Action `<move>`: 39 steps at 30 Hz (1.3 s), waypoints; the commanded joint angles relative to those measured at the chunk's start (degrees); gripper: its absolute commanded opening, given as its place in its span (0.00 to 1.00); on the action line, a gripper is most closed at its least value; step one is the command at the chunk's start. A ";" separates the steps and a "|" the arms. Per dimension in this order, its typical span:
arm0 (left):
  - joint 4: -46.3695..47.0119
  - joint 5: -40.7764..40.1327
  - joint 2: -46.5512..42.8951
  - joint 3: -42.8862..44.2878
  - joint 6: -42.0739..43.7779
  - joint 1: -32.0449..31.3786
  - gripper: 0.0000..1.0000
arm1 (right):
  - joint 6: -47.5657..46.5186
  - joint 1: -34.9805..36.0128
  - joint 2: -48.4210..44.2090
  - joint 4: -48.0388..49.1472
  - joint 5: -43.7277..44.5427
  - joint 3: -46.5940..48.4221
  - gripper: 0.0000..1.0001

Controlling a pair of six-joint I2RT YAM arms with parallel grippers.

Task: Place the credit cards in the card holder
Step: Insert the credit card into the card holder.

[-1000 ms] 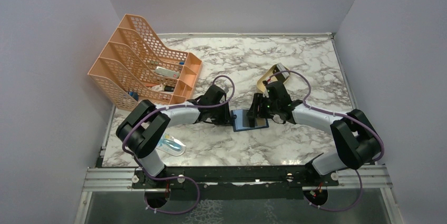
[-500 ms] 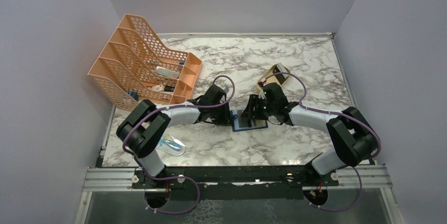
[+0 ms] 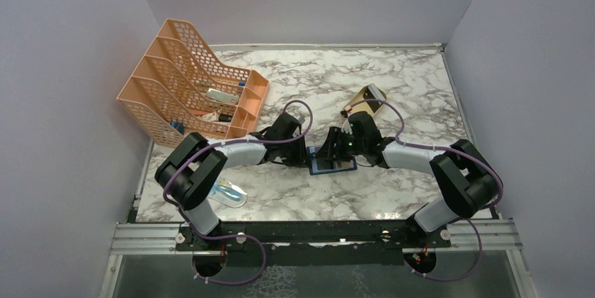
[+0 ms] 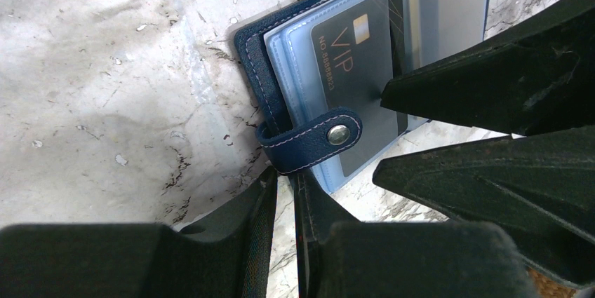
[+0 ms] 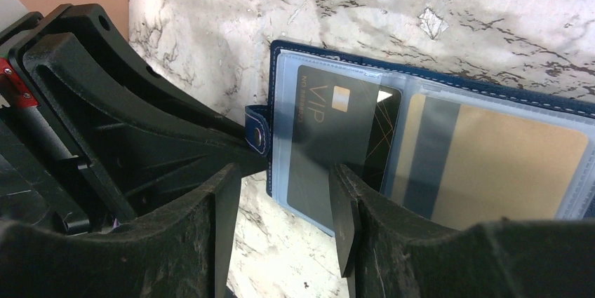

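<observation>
Fingers of the left gripper [image 3: 306, 159] sit nearly together at the left edge of the card holder [image 3: 335, 165] in the top view. The right gripper [image 3: 337, 148] hangs just beyond them, over the holder's open face.

From the left wrist, the left fingers [image 4: 259, 207] look clamped on the navy cover just below the snap strap [image 4: 312, 140]. Above them the dark grey card [image 4: 354, 66] lies mostly inside a clear pocket [image 4: 291, 52], with 1 right fingertip [image 4: 421, 87] touching its face.

From the right wrist, the right fingers [image 5: 344, 221] stand apart, gripping nothing and straddling the pocket's near edge. 1 end of the grey card pokes out just past them, beside the gold card [image 5: 505, 151], which sits fully in its own pocket.

The risks, as I judge them:
- A slanted push could catch the card's corner on the pocket lip and buckle the sleeve.
- The fingertip may skate off the glossy face.
- If the thin left pinch slips, the holder would slide or pivot on the table [image 3: 393, 73].
- The 2 grippers crowd each other and could collide.
</observation>
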 commanded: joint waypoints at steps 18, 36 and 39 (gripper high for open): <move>-0.55 -1.20 0.14 1.17 1.67 0.65 0.19 | -4.21 0.82 -0.66 -6.23 7.79 2.57 0.50; -0.26 -0.58 0.27 1.22 1.60 0.65 0.19 | -4.00 1.38 -0.71 -4.24 3.39 2.45 0.47; -0.77 -0.58 -0.96 1.03 1.60 0.65 0.22 | -6.46 1.38 -2.14 -8.04 6.17 4.28 0.47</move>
